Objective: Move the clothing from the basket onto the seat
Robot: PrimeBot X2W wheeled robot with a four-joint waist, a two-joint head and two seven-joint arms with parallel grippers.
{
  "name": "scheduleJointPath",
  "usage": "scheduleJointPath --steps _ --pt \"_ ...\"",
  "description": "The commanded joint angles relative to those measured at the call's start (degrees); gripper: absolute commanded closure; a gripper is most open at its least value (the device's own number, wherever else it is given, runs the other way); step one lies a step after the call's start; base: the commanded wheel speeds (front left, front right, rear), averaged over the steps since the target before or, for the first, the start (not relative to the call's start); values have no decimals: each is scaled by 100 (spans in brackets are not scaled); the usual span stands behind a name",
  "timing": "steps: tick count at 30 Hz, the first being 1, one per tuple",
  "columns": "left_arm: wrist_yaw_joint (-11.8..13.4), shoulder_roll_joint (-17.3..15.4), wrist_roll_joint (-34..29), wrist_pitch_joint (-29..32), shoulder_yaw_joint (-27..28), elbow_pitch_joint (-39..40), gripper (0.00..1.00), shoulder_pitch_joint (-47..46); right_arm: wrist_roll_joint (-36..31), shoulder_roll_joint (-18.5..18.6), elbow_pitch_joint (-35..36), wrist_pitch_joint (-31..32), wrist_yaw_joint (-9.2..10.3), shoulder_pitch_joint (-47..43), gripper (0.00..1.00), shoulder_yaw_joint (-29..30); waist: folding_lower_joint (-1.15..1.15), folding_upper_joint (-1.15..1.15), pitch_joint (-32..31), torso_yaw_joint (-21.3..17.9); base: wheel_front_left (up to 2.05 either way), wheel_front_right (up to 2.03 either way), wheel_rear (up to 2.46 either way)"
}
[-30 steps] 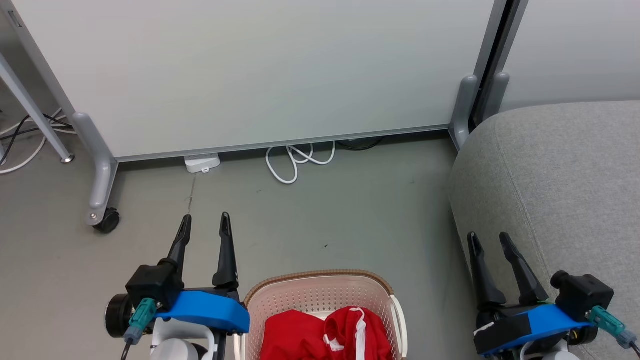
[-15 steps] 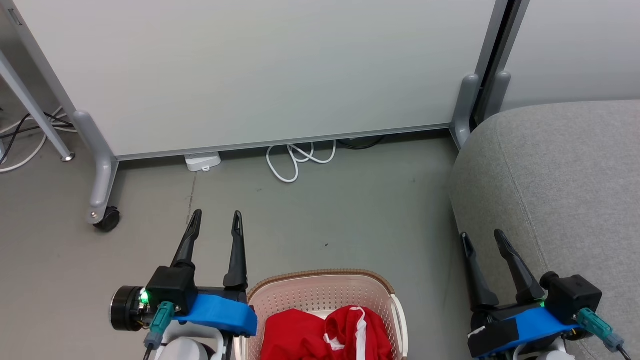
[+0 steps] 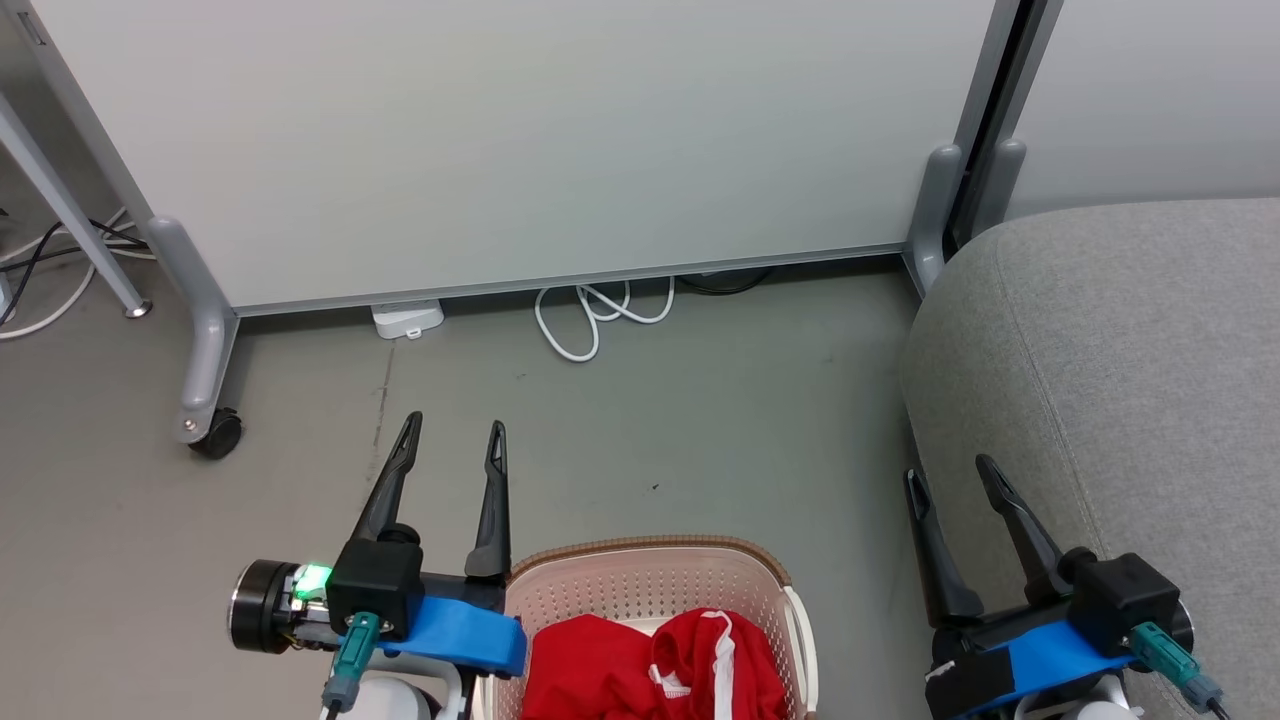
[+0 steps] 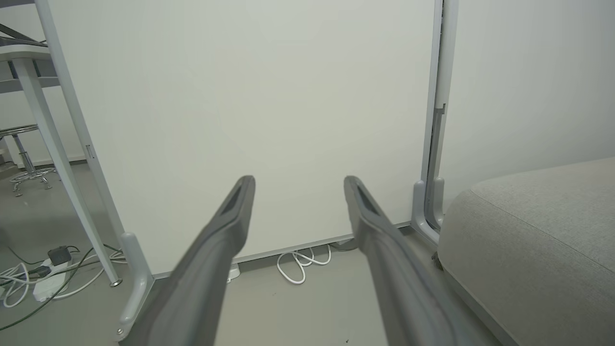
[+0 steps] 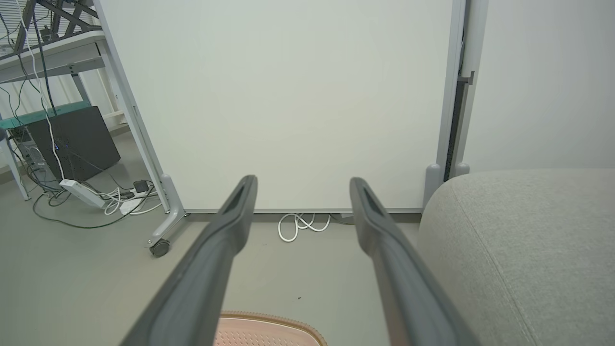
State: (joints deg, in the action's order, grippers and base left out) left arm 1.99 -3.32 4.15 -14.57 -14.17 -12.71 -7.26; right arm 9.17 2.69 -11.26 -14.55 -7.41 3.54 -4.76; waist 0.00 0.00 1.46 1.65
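Clothing [image 3: 600, 670] of bright red fabric, one piece white-striped, lies in the cream-white perforated plastic basket [image 3: 640, 585] on the grey floor [image 3: 700, 430], near the light grey fabric sofa [image 3: 1120, 350]. We hold our left gripper [image 3: 455, 423] and right gripper [image 3: 948, 468] wide open, empty.

The basket [image 3: 640, 588] and clothing [image 3: 600, 672] are cut off below; perhaps 2 garments.

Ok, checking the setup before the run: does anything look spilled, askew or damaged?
Nothing stands out. The clothing lies bunched inside the basket, which stands upright on the floor near the seat. A white cable lies looped under the partition.
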Motion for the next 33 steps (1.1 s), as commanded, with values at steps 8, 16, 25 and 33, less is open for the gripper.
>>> scheduleJointPath --steps 8,16,25,33 --pt "1 15 -206 -71 -18 36 0 -57 -183 35 24 -75 -14 20 0 -32 0 0 10 9 0 0 0" --pt "-33 28 -164 -70 16 35 0 -34 -162 35 15 -75 -14 22 0 -47 0 0 16 -5 0 0 0" --pt "-86 37 -150 -70 18 -16 0 -137 -122 34 38 -75 -14 84 0 -94 0 0 107 -36 0 0 0" --pt "-394 -11 -320 -65 -130 -340 0 -663 -77 34 117 -71 -14 234 0 -370 0 0 582 -242 0 0 0"
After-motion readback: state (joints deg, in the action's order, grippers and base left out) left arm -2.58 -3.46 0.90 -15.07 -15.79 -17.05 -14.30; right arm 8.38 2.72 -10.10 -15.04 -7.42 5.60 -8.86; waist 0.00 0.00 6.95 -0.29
